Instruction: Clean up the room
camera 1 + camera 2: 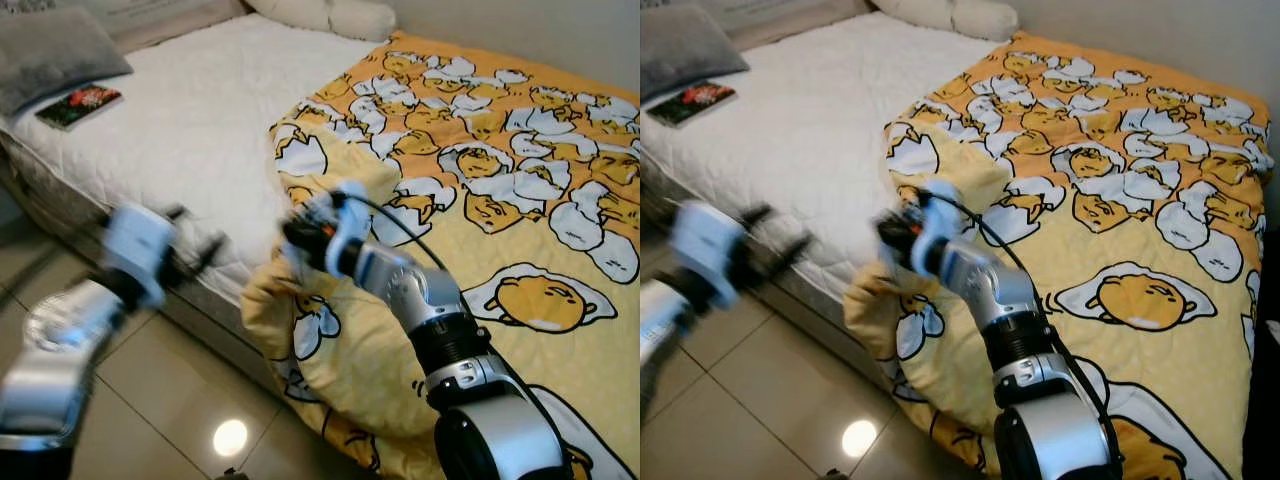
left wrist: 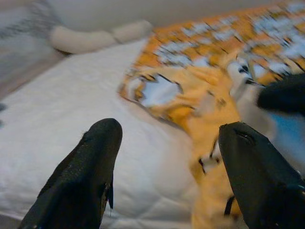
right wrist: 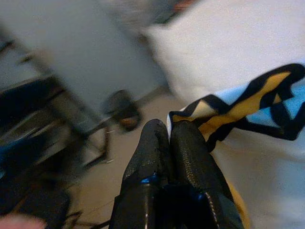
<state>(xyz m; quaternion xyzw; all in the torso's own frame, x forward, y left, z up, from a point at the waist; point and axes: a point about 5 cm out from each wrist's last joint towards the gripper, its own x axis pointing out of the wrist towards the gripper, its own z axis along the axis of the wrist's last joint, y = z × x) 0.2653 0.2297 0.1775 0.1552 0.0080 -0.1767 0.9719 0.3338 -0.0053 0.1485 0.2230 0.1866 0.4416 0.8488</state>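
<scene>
Right gripper (image 1: 292, 236), at the centre of the left eye view, sits at the folded edge of the yellow blanket (image 1: 500, 200), its fingers blurred and pressed together on the cloth. That blanket, printed with egg cartoons, covers the right half of the bed (image 1: 190, 130) and bunches into a lump hanging over the bed's near side at lower centre. Left gripper (image 1: 205, 250), blurred at middle left, hovers beside the bed's edge, apart from the blanket. A book (image 1: 80, 105) lies at upper left on the white mattress, beside a grey pillow (image 1: 50, 50). White pillows (image 1: 335, 15) lie at the top centre. Tiled floor (image 1: 180, 400) fills the lower left.

In the right eye view the same scene shows, with the right gripper left of centre at the blanket's fold.

In the left wrist view the left gripper's two black fingers (image 2: 81, 176) stand spread wide at the bottom, with white mattress between them and the blanket at upper right.

In the right wrist view the two fingers (image 3: 190, 157) are shut together at lower centre, pinching the blanket's edge, which runs off to the right.
</scene>
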